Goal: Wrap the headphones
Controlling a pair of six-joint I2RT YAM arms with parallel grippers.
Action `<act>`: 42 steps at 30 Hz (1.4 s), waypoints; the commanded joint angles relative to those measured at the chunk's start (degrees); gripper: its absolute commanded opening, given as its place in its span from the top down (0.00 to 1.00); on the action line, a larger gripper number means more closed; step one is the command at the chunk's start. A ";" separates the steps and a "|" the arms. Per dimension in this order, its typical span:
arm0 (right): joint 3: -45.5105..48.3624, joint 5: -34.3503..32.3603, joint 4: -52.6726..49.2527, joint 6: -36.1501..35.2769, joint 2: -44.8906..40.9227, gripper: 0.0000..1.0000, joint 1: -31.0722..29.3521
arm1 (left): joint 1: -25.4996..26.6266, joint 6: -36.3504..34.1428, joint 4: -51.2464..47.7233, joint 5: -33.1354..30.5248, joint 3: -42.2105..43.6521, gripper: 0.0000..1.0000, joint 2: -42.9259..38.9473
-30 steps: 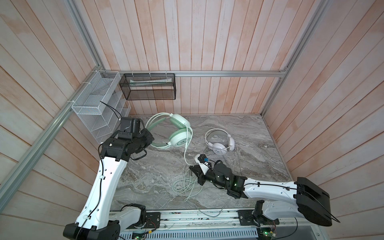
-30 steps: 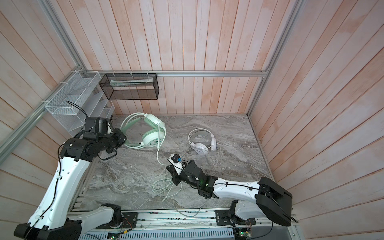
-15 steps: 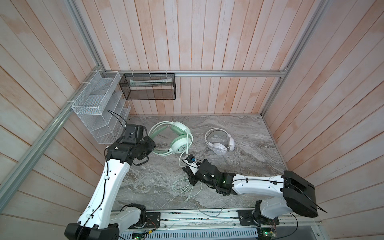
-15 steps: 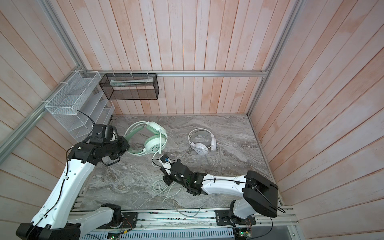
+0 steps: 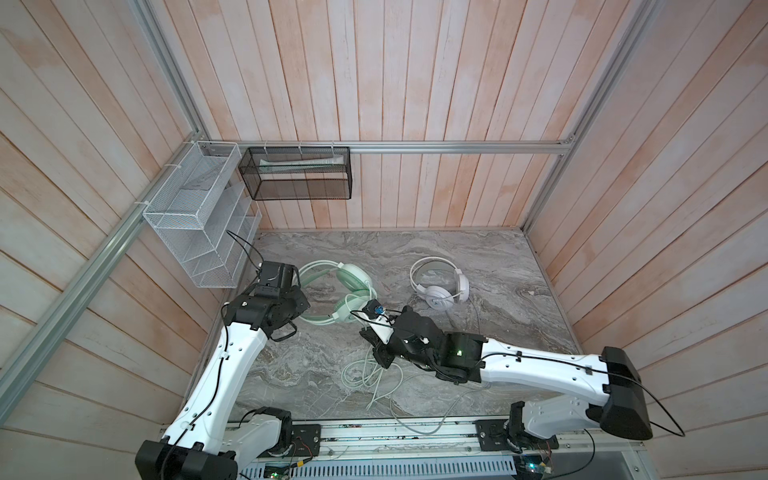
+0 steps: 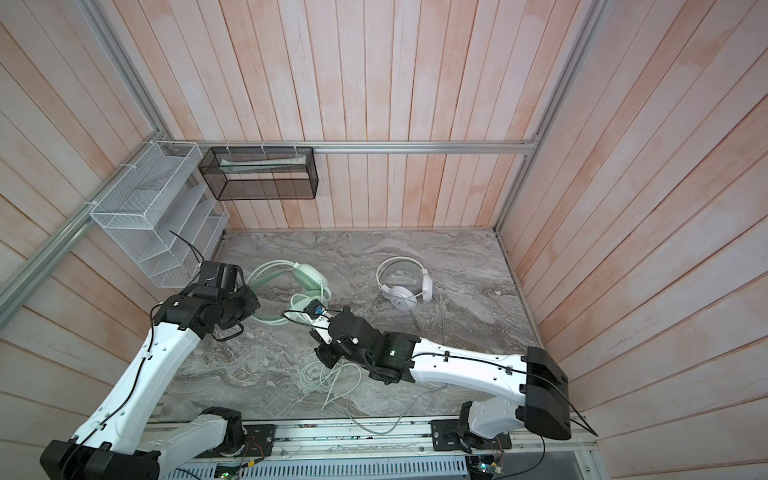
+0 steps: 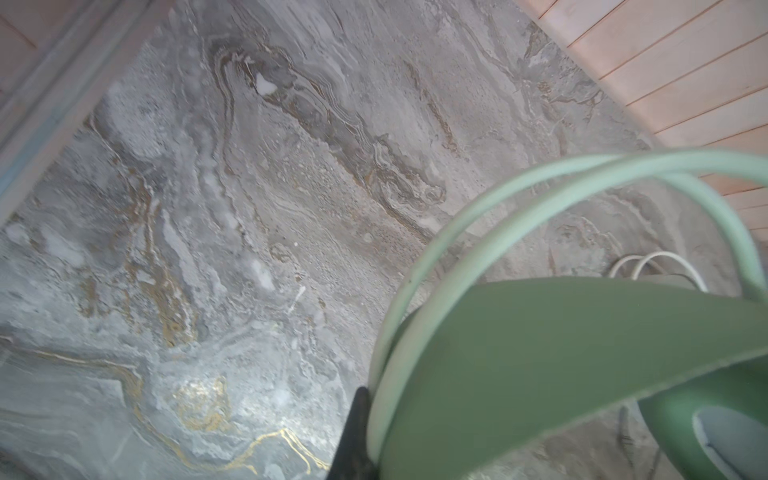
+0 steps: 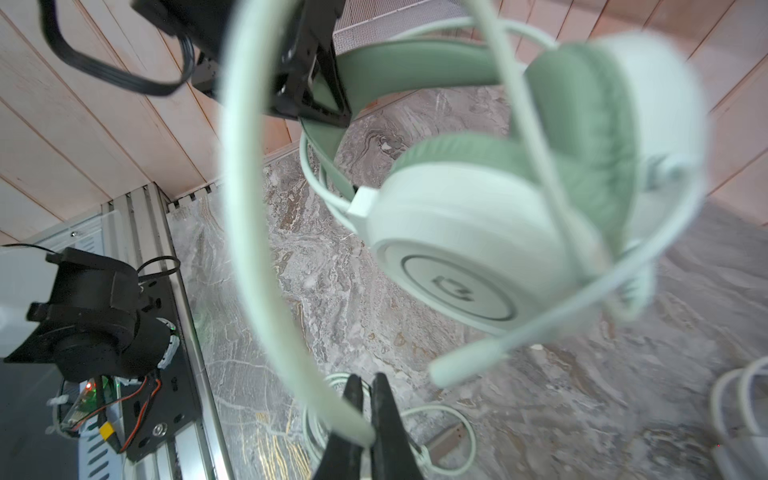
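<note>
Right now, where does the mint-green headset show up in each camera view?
In a top view: the mint-green headset sits left of centre, left of the white headset.
In a top view: the same spot, left of centre.
Left wrist: its headband and part of an ear cup, close up at the lower right.
Right wrist: it fills the middle, ringed cup towards the camera.
Shared landmark: the marble tabletop, seen in all four views.

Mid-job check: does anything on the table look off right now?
Yes. The mint-green headset has its cable in a loose tangle near the front of the table. It is crossed with a greyish cord that loops over the front edge onto the rail. Nothing looks damaged.
</note>
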State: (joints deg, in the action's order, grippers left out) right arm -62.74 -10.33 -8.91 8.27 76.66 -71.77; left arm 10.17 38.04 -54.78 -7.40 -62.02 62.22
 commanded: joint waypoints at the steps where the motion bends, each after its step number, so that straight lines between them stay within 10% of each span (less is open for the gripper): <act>1: -4.78 -2.90 -17.58 -5.55 -2.45 1.00 -0.03 | -0.15 -6.94 6.74 -4.02 2.27 1.00 -3.86; 20: -27.42 -9.55 -32.49 -19.89 3.66 1.00 9.40 | 7.52 -24.32 20.53 7.39 15.07 1.00 -20.18; 42: -31.21 -2.44 -25.56 -19.46 13.53 1.00 14.88 | 10.39 -20.18 23.47 16.21 14.18 1.00 -24.19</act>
State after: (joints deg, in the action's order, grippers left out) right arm -95.70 -13.78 -37.21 -12.14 91.31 -57.58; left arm 20.32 14.41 -35.81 4.84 -46.48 38.52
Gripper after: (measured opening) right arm 0.070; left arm 0.083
